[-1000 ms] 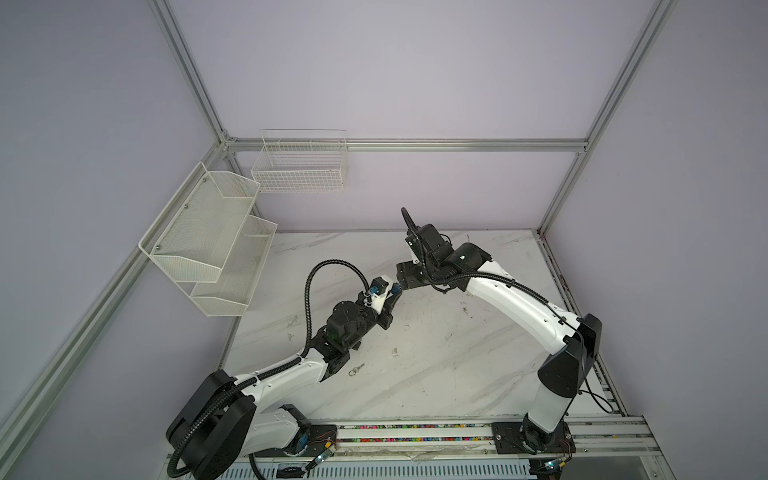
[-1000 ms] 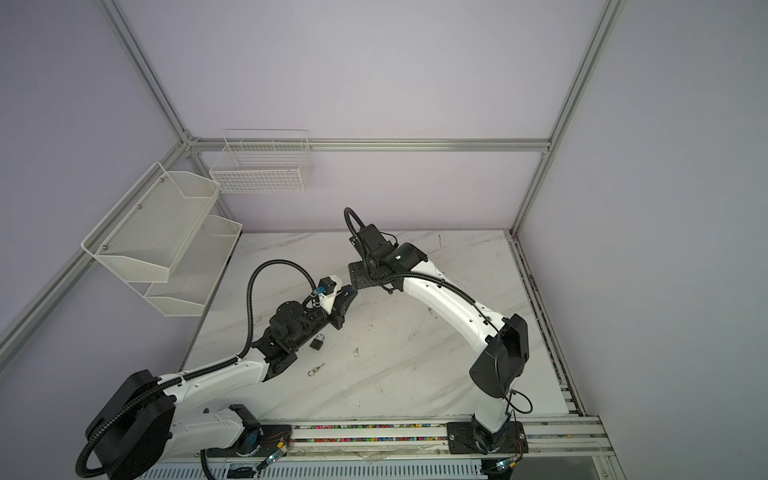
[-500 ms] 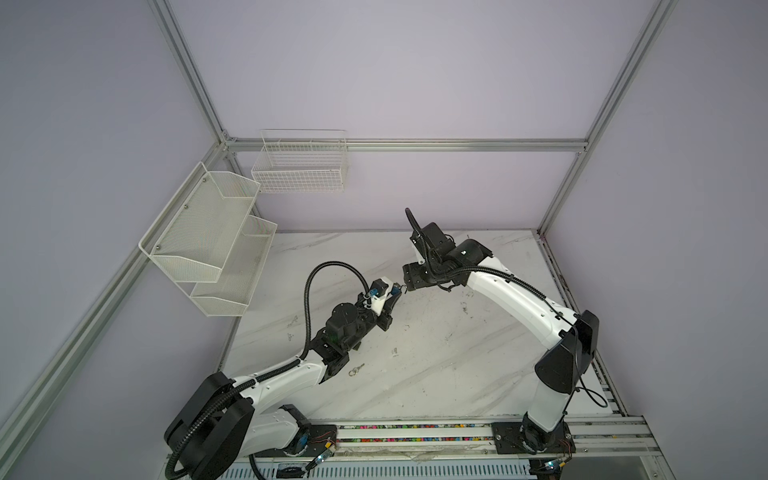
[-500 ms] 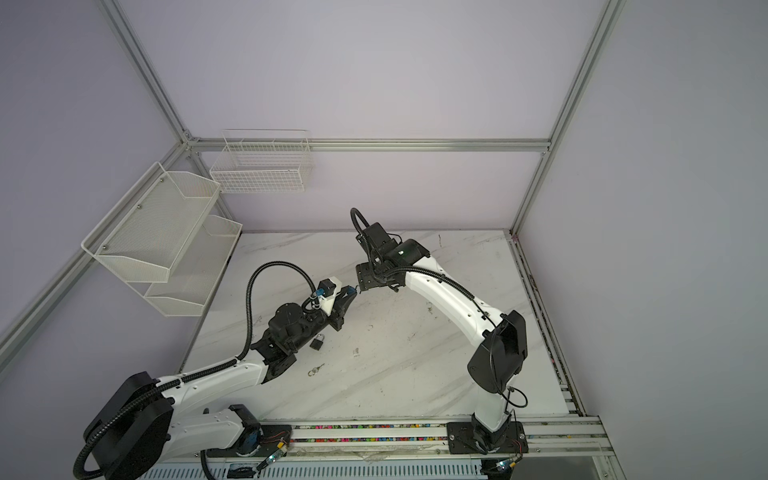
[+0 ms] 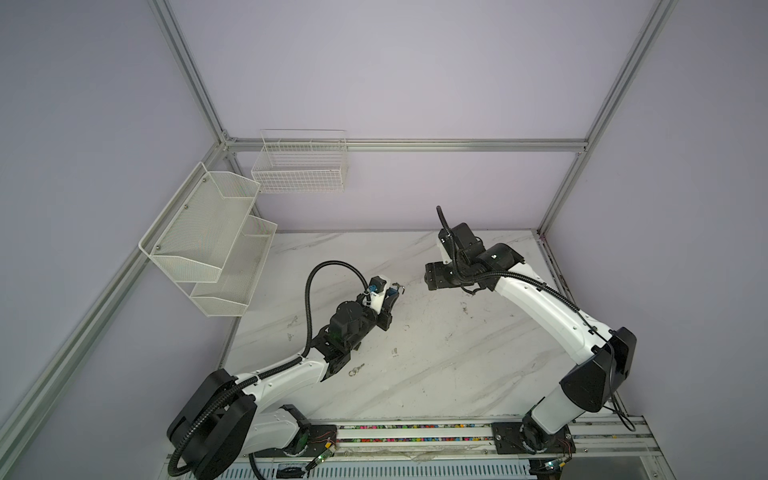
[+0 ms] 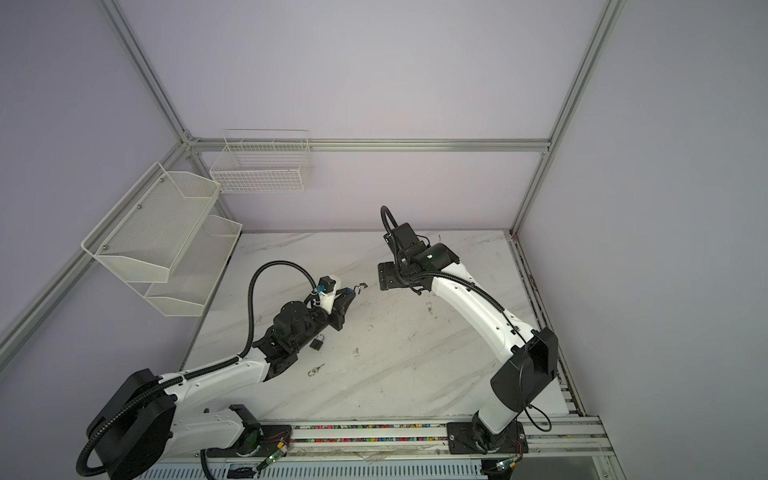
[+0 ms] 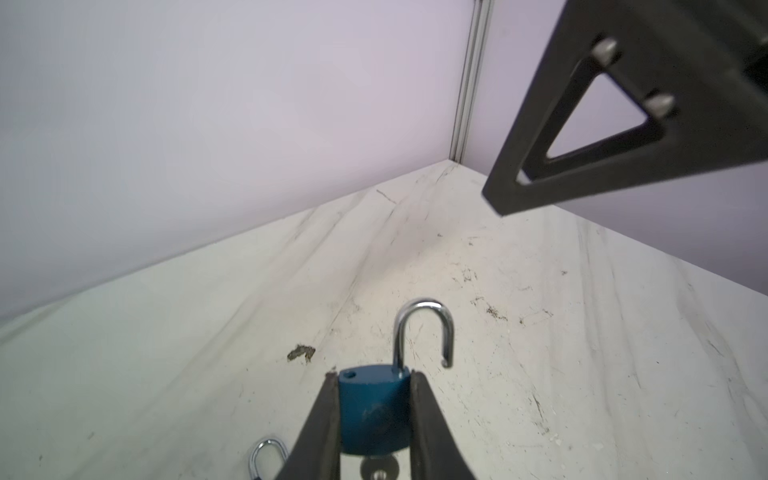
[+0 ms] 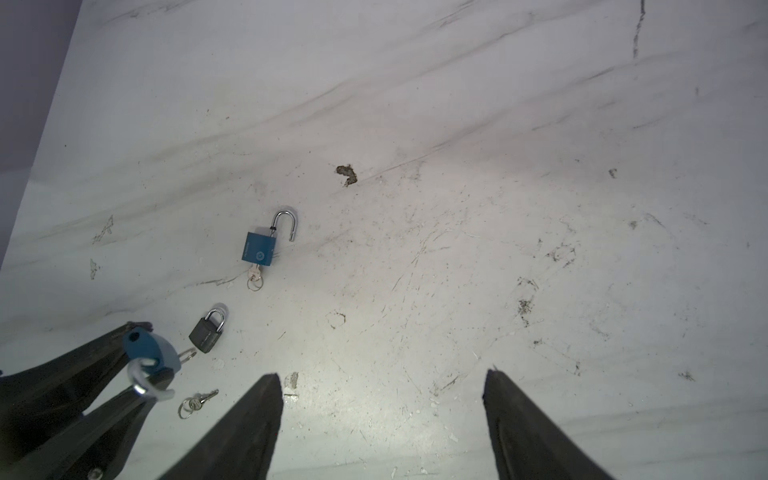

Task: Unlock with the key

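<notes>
Our left end effector [image 7: 374, 376] clenches a blue padlock [image 7: 374, 415] (shackle open) above the worktop [image 7: 582, 332]; we see the right end effector [image 8: 382, 374] spread wide, empty.

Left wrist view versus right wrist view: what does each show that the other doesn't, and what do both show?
Left wrist only: the corner frame post. Right wrist only: the body of a second blue padlock lying open on the table, a grey padlock and a loose key. Both: the held blue padlock, shackle open, between the left jaws, and a stain on the table.
</notes>
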